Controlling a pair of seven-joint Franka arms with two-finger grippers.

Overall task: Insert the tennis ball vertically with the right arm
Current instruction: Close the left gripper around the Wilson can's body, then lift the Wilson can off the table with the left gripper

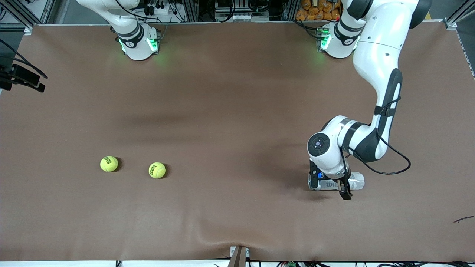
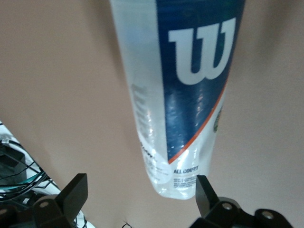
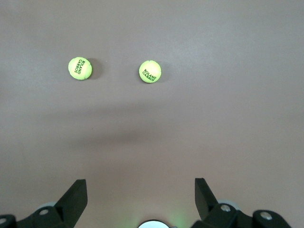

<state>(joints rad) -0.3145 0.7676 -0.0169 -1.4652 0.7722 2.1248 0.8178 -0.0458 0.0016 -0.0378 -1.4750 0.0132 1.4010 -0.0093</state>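
- tabletop (image 1: 230,111) of matte brown sheeting, smooth apart from a shallow wrinkle at the edge nearest the front camera, spans the whole scene.
- two fuzzy yellow-green tennis balls lie side by side toward the right arm's end: the outer tennis ball (image 1: 109,164) and the inner tennis ball (image 1: 157,170), near each other but apart, each round with dark printed lettering.
- a clear plastic ball can (image 1: 356,181) lies on its side toward the left arm's end, well apart from both balls; its cylindrical wall carries a glossy blue label with a large white "w" and a thin orange edge line.
- the left gripper (image 1: 343,185) is still above the can, on its way down, its black fingers spread wide and not yet around the cylinder; the left wrist view shows one finger (image 2: 209,197) beside the can's clear end, not yet in contact.
- the right gripper (image 3: 140,199) hangs high over the table with both balls in its wrist view, black angular fingers wide apart and holding nothing; this arm waits.
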